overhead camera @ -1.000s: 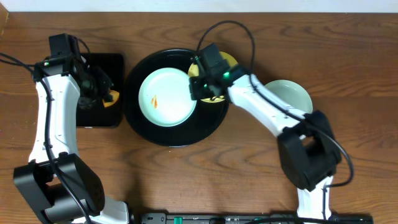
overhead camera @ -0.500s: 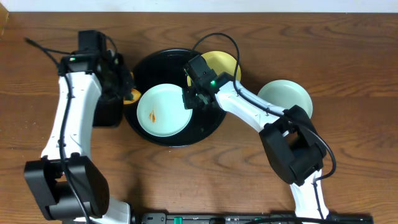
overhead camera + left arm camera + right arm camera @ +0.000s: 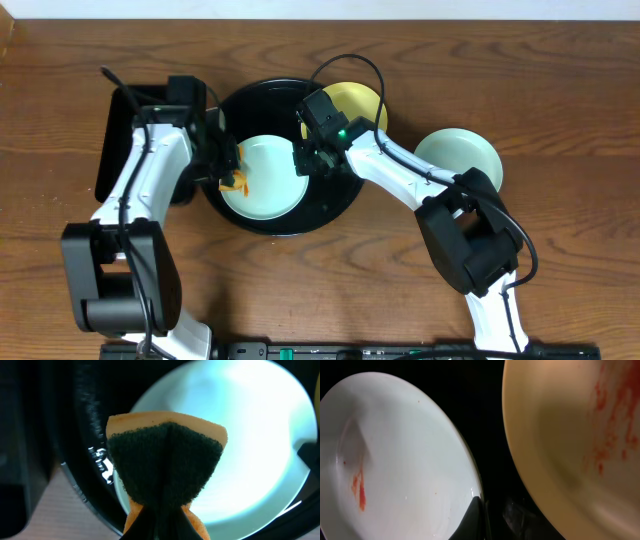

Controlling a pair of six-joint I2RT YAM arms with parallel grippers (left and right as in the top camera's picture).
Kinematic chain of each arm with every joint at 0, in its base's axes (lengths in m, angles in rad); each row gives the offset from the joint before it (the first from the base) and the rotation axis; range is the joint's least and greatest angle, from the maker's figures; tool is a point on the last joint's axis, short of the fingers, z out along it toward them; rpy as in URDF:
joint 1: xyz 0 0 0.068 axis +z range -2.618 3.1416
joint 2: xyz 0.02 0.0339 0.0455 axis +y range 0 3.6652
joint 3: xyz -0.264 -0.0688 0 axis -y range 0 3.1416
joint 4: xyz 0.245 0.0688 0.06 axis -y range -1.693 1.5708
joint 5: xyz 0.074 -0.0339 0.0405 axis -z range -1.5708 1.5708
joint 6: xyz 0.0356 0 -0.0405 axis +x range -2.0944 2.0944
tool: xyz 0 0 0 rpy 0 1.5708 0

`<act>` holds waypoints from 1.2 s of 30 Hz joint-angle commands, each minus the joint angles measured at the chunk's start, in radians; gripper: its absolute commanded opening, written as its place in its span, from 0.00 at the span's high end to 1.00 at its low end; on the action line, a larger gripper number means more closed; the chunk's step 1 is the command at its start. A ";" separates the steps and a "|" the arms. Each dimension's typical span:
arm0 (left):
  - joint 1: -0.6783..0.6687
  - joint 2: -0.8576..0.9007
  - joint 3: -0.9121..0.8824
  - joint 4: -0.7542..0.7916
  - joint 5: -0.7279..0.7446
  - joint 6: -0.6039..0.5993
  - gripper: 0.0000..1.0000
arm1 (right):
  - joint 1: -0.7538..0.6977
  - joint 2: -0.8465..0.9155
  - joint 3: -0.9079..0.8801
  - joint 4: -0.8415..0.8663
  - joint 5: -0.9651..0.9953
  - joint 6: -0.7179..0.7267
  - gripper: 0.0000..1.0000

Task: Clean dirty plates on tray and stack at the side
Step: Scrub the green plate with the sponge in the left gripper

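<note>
Left tool (image 3: 159, 525) pinching sponge (image 3: 165, 455), right tool (image 3: 479, 521) touching plate (image 3: 400, 455)

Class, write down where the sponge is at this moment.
In the overhead view the sponge is left of centre, pinched in the left claw over the left rim of the blue-green plate on the round black tray.

Overhead straight down; both wrist views close (shared plate (image 3: 240, 435)).

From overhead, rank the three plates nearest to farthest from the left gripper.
1. Sauce-streaked pale blue-green round plate on the black tray, under the left gripper.
2. Pale yellow round plate, tray's upper right.
3. Other pale blue-green round plate, off-tray, far right.
</note>
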 commanded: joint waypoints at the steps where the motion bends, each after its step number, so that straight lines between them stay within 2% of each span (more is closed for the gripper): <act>1: -0.034 0.006 -0.020 0.017 0.002 0.101 0.92 | -0.005 0.013 0.015 0.006 -0.013 0.011 0.99; 5: -0.064 0.028 -0.046 0.059 -0.023 0.111 0.92 | -0.005 0.013 0.015 0.006 -0.013 0.011 0.99; 12: -0.063 0.085 -0.077 0.114 -0.180 -0.037 0.92 | -0.005 0.013 0.015 -0.001 -0.013 0.011 0.99; 19: -0.071 0.122 -0.077 0.183 -0.190 -0.046 0.92 | -0.005 0.013 0.015 0.000 -0.013 0.011 0.99; 23: -0.097 0.163 -0.077 0.183 -0.138 -0.038 0.92 | -0.005 0.013 0.015 -0.001 -0.013 0.011 0.99; 30: -0.121 0.191 -0.071 0.194 0.185 0.074 0.92 | -0.005 0.013 0.015 -0.006 -0.013 0.011 0.99; 33: -0.114 0.191 -0.055 0.216 0.188 0.070 0.92 | -0.005 0.013 0.015 -0.006 -0.013 0.011 0.99; 36: -0.100 0.191 -0.046 0.267 0.121 0.003 0.92 | -0.003 0.013 0.015 -0.009 -0.013 0.011 0.99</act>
